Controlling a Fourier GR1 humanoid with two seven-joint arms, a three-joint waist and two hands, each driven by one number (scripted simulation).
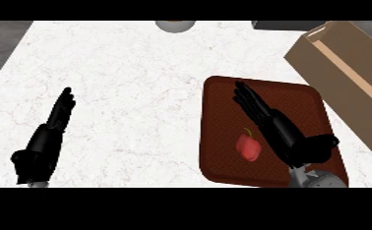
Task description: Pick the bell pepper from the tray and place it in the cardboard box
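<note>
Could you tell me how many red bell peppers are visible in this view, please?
1. The red bell pepper lies on the dark brown rectangular tray, left of the black right hand; that hand may hide others.

Counting up: one red bell pepper, one brown tray, one cardboard box. Two black hands over the counter, the left hand and the right hand. One round grey object at the far edge.
</note>
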